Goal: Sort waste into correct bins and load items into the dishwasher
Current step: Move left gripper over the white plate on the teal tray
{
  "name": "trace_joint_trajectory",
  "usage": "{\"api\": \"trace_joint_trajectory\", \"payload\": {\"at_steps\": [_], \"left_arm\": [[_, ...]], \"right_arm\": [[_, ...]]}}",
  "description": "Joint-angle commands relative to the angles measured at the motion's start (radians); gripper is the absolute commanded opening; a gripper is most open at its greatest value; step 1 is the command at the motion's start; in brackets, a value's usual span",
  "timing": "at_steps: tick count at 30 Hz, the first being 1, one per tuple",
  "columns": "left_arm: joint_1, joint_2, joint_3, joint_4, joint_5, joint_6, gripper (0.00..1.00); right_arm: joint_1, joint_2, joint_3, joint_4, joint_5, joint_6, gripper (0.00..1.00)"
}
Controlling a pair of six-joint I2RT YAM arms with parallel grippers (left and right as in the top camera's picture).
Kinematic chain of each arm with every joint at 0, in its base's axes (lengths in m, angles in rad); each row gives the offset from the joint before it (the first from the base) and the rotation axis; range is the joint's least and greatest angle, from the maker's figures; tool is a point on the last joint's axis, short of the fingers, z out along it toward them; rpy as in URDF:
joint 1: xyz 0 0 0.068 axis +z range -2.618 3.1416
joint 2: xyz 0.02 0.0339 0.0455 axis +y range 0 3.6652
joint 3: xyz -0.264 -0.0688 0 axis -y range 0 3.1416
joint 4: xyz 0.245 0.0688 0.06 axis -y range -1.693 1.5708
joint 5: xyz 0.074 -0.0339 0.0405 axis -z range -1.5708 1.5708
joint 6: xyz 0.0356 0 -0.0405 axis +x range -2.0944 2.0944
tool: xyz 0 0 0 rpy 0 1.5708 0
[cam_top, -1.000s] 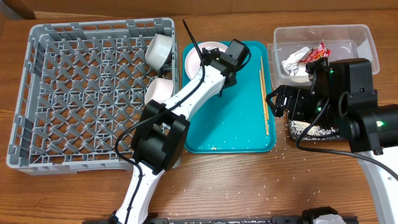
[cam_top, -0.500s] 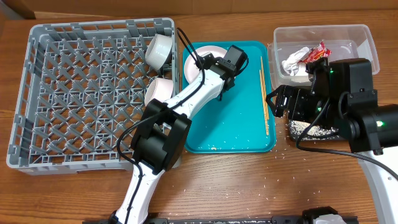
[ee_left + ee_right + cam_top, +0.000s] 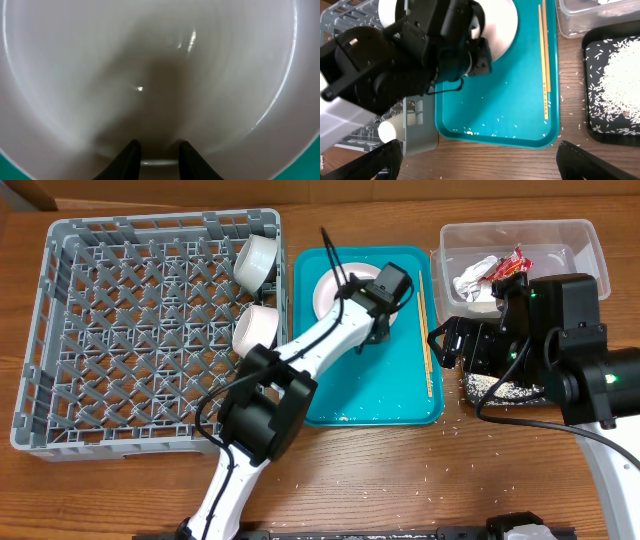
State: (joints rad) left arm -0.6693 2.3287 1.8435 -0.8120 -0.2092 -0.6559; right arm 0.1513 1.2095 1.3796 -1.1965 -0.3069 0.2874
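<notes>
Left pincer: the left gripper (image 3: pixel 157 152) has its two fingers close together at the near edge of the plate (image 3: pixel 328 292). It looks like it is pushing the plate.
Right pincer: the right gripper (image 3: pixel 477 150) is spread wide and holds nothing. It hangs over the table between the teal tray (image 3: pixel 400 402) and the black tray (image 3: pixel 592 55).
Plate: it sits at the top of the teal tray, just beside the dish rack (image 3: pixel 60 330).
Other things: two bowls (image 3: pixel 257 262) are in the rack. The chopsticks (image 3: pixel 543 60) lie on the right side of the teal tray.
What could go wrong: the plate is smooth and not yet held, so I think it could slip out or tip when lifted. It could also bang the rack wall or the bowls on the way in. The left arm's cable (image 3: pixel 335 268) loops over the plate and might snag.
Surface: a brown wooden table (image 3: pixel 400 480) with bits of rice (image 3: pixel 440 470) scattered on it.
Room: almost nothing shows past the table.
</notes>
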Motion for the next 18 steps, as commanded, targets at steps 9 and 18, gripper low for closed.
{"api": "trace_joint_trajectory", "payload": {"at_steps": [9,18], "left_arm": [[-0.074,0.019,0.023,0.000,0.091,0.129,0.43],[0.051,0.005,0.253,-0.259,0.092,0.060,0.45]], "right_arm": [[-0.001,-0.003,0.013,0.006,0.003,-0.004,1.00],[-0.001,-0.003,0.013,0.006,0.003,-0.003,1.00]]}}
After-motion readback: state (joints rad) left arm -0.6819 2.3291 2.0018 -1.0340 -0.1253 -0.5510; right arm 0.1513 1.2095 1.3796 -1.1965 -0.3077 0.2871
